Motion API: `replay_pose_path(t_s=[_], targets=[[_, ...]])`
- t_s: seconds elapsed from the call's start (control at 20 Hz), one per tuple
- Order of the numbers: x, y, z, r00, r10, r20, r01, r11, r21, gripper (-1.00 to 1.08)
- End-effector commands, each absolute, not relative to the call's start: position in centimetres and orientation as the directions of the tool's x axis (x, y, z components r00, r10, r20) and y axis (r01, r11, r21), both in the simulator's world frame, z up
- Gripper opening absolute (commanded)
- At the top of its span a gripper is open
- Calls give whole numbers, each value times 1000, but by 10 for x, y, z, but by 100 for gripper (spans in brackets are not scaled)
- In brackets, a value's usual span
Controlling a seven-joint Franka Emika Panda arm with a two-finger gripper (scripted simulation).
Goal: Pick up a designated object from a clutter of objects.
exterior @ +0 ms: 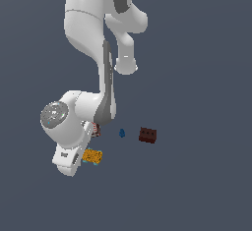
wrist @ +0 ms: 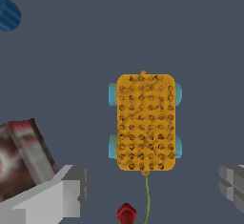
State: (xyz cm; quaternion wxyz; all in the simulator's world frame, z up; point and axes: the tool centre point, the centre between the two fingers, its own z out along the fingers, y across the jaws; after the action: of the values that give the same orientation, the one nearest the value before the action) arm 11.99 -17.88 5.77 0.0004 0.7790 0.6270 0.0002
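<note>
Surrounding clutter [exterior: 122, 133], plain slate-grey ground [exterior: 197, 186]

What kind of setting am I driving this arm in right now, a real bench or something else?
Most likely a simulated test scene, not a real bench: the ground is a flat, featureless grey-blue, and the orange-teal block, dark red-brown brick and tiny blue piece look like plain rendered models.

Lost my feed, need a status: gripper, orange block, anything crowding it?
Gripper open, above the orange block, not touching. Printed box close beside one finger. Blue piece, brick stand apart.
</note>
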Motion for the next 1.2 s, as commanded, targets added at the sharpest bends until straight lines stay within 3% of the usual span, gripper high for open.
replay_pose_path(t_s=[0.0,0.55,0.6,1.15], targets=[[119,-178,47,213,977,0,977,-213,0,100],[120,-179,15,211,978,0,978,-211,0,100],[120,-179,15,211,978,0,978,-211,0,-100],[120,-179,15,210,978,0,978,-210,-1,-100]])
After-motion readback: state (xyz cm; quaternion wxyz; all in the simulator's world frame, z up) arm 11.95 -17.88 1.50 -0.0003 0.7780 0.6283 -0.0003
